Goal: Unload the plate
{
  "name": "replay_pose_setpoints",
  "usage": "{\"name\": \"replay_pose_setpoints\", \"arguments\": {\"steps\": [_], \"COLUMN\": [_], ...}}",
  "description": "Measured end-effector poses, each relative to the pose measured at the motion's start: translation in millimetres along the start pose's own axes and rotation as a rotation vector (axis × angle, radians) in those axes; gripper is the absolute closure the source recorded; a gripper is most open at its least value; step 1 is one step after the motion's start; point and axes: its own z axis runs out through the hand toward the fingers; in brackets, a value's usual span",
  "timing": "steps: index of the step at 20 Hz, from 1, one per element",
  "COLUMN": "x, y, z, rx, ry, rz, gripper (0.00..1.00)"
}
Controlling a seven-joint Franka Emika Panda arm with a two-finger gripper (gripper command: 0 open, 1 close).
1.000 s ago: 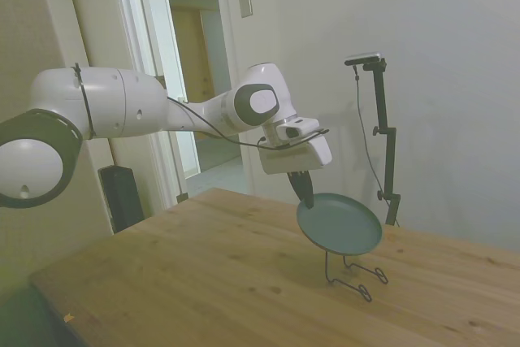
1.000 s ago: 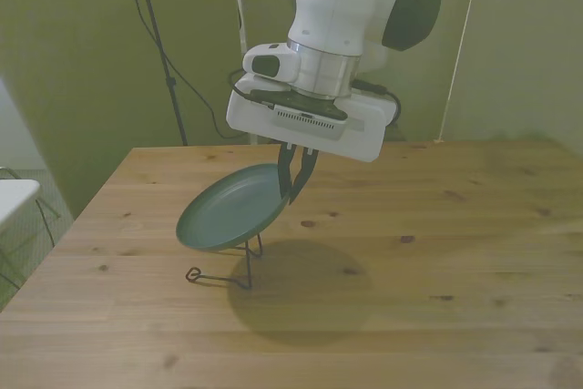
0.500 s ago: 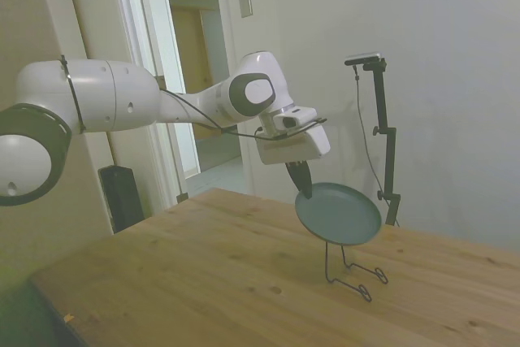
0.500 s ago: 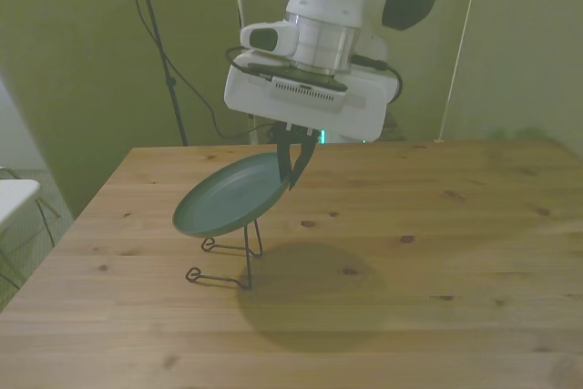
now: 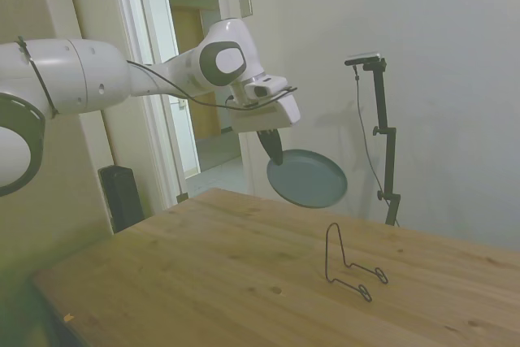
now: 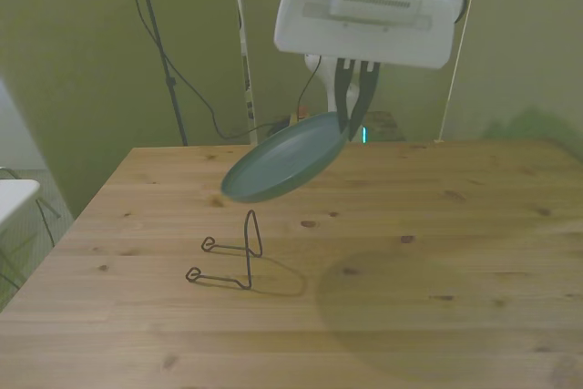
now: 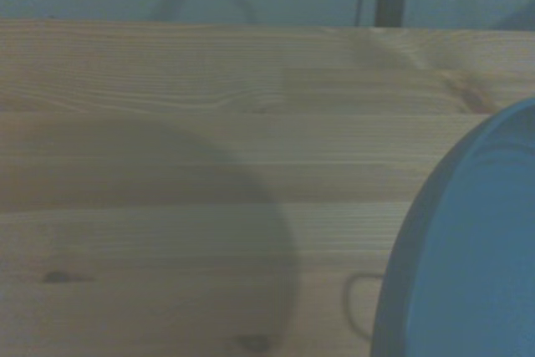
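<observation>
The grey-teal plate [image 5: 308,179] [image 6: 284,158] hangs tilted in the air, well above the table. My gripper [image 5: 272,154] [image 6: 352,127] is shut on its rim, at the plate's edge nearest the arm. Below it the thin dark wire stand [image 5: 348,264] [image 6: 231,254] sits bare on the wooden table [image 5: 203,282] [image 6: 437,225], apart from the plate. The wrist view catches part of the plate [image 7: 476,248] over the table planks [image 7: 167,123].
An open doorway [image 5: 199,103] lies behind the arm in the side view. A dark box [image 5: 122,197] stands on the floor by the table's far corner. Cables [image 6: 173,70] hang behind the table in the front view.
The gripper has lifted the plate off the wire stand and carried it up and back toward the arm's base. The stand has stayed in place, now bare.
</observation>
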Motion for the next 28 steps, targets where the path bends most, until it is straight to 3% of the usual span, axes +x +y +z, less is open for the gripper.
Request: {"name": "replay_pose_setpoints", "arguments": {"steps": [6, 11, 19, 24, 28], "x": [-64.5, -117.5, -161.1, -156.0, -153.9], "y": [-42.8, -51.3, 9.8, 59.3, 77.5], "z": [-11.9, 3.4, 46.4, 83.3, 111.5], "rx": [0.035, 0.014, -0.048, -0.024, -0.013], "ry": [-0.047, -0.092, -0.142, -0.198, -0.22], "rz": [-0.095, -0.142, -0.151, -0.136, -0.151], "gripper": [1.0, 1.0, 1.0, 1.0, 1.0]}}
